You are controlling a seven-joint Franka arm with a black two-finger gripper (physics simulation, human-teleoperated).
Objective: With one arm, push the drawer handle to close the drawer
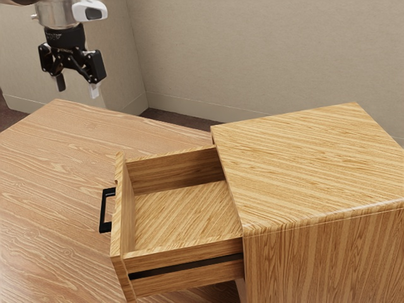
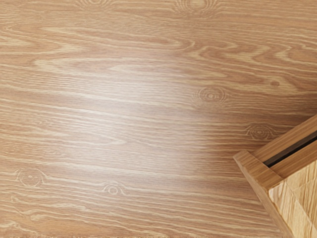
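Note:
In the exterior view, my gripper (image 1: 77,89) hangs at the upper left, above the far part of the table and well apart from the drawer. Its two fingers stand open with nothing between them. The wooden drawer (image 1: 183,214) is pulled far out of the cabinet (image 1: 303,164), and its inside is bare. A black handle (image 1: 103,211) is fixed to the drawer's front, facing the exterior view's left. In the wrist view, a corner of the drawer (image 2: 265,191) stands at the lower right.
The wood-grained table (image 1: 57,164) lies under the drawer and stretches toward the exterior view's left; its surface (image 2: 119,109) is below my hand in the wrist view. Behind the table rises a beige wall (image 1: 252,57).

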